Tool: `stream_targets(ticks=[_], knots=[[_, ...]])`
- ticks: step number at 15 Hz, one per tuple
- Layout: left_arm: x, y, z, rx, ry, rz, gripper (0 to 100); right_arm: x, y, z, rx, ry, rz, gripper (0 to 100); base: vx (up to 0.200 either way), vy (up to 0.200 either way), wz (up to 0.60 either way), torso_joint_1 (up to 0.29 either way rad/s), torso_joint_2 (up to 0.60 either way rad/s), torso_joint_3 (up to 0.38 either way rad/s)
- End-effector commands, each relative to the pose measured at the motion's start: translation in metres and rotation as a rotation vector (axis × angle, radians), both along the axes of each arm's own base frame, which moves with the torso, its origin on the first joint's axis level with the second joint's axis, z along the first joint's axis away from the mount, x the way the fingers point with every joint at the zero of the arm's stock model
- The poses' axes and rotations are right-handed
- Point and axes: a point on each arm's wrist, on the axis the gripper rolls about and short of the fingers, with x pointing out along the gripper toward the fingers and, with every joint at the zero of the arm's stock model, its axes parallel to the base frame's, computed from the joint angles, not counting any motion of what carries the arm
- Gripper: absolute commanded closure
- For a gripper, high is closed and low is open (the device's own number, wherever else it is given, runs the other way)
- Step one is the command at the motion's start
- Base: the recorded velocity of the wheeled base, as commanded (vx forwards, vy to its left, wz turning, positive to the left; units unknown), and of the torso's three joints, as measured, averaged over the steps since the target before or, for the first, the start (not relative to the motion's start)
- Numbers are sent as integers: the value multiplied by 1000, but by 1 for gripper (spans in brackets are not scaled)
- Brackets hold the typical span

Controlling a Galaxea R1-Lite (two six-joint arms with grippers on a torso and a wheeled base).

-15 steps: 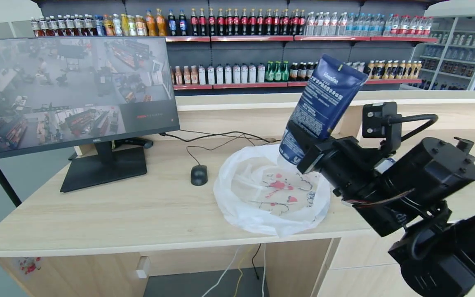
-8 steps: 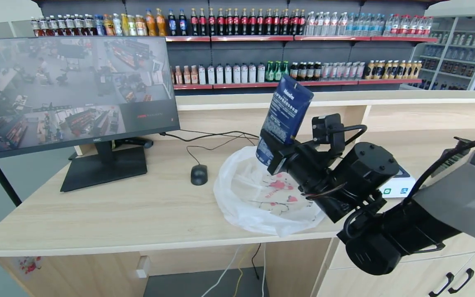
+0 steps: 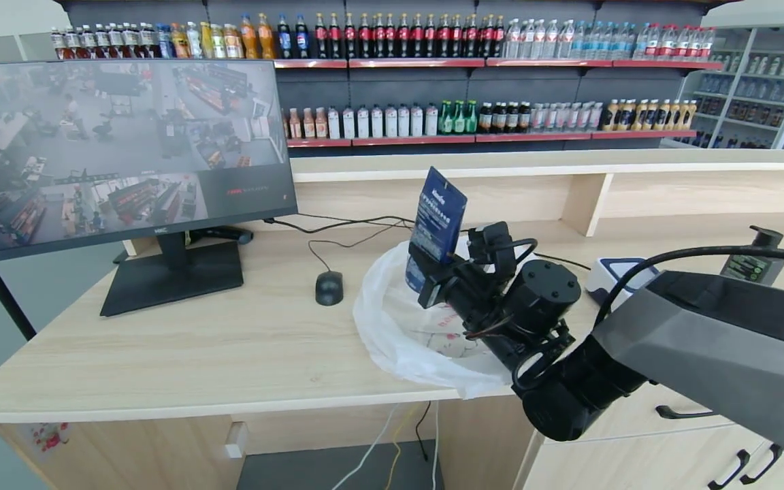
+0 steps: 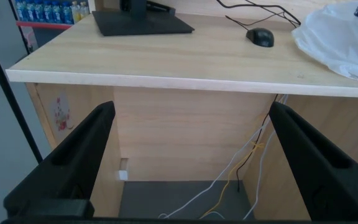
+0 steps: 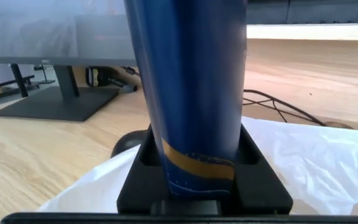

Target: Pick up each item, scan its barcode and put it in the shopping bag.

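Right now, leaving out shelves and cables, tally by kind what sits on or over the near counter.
Blue tube, held in the right gripper: 1
Shopping bag: 1
Monitor: 1
Mouse: 1
White box device: 1
Dark-capped bottle: 1
Total: 6

The dark blue tube stands nearly upright, crimped end up, clamped in the right gripper above the bag. The white plastic bag lies open on the surface.

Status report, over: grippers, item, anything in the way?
Right gripper shut on dark blue squeeze tube, held roughly upright above white plastic shopping bag. Left gripper open, low before the wooden desk. Black computer mouse beside bag, apart.
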Motion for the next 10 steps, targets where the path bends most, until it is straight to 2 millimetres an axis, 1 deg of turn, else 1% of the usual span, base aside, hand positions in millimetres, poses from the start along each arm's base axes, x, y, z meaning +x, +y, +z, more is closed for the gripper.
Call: stream_targets(ticks=[1, 2, 7, 10], knots=[[0, 0, 0, 0, 0, 0, 0, 10, -5, -17, -30, 20, -1, 100, 0, 0, 0, 0, 0, 0], [0, 0, 0, 0, 0, 1, 0, 11, -6, -17, -33, 20, -3, 100, 0, 0, 0, 0, 0, 0], [0, 0, 1, 1, -6, 1, 0, 13, -4, -33, -49, 54, -3, 100, 0, 0, 0, 0, 0, 0], [0, 0, 1, 0, -6, 1, 0, 17, -8, -40, -57, 69, -16, 100, 0, 0, 0, 0, 0, 0]])
